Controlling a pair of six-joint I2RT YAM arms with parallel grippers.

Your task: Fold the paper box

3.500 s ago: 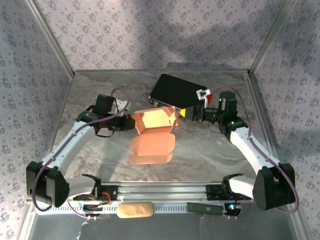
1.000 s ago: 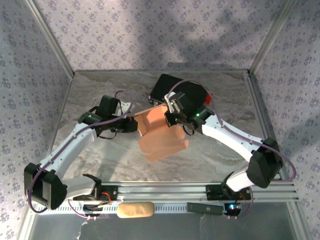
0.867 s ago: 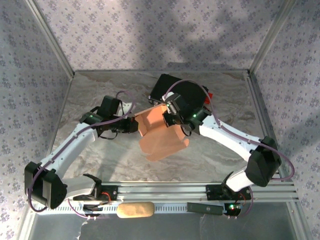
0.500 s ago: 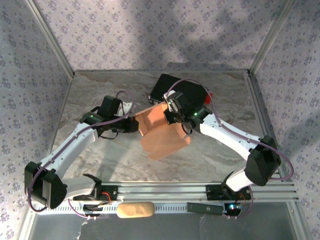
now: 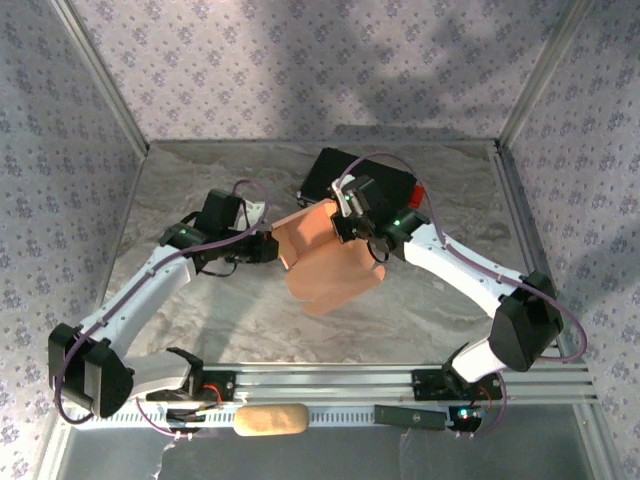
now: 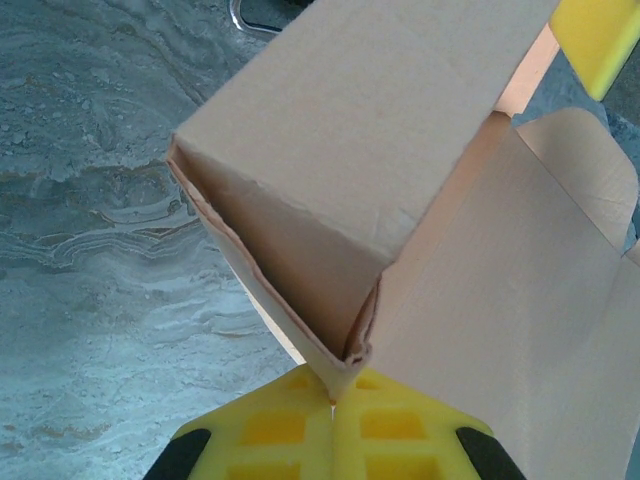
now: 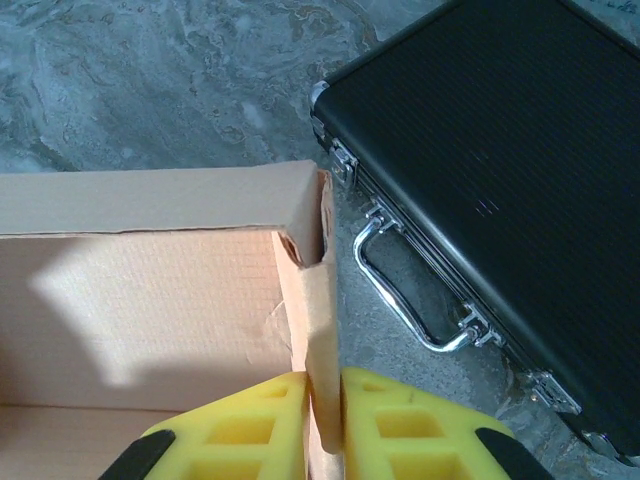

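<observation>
The paper box (image 5: 325, 265) is salmon-tan cardboard, half folded, held above the table between both arms. My left gripper (image 5: 272, 248) is shut on its left corner; in the left wrist view the yellow fingertips (image 6: 300, 400) pinch that folded corner, and the paper box (image 6: 350, 150) rises ahead with one flap spread to the right. My right gripper (image 5: 345, 225) holds the far right wall. In the right wrist view the right gripper (image 7: 324, 395) has a thin upright cardboard flap between its pads, and the paper box (image 7: 150, 290) shows its open inside on the left.
A black hard case (image 5: 360, 180) with metal latches lies just behind the box, its handle (image 7: 400, 300) close to my right fingers. A tan sponge-like block (image 5: 270, 419) and a black bar (image 5: 407, 416) lie on the rail at the near edge.
The right arm has swung in from the right and taken the box's right wall. Over the last second the box has shifted slightly and the right gripper has eased back toward the case.
</observation>
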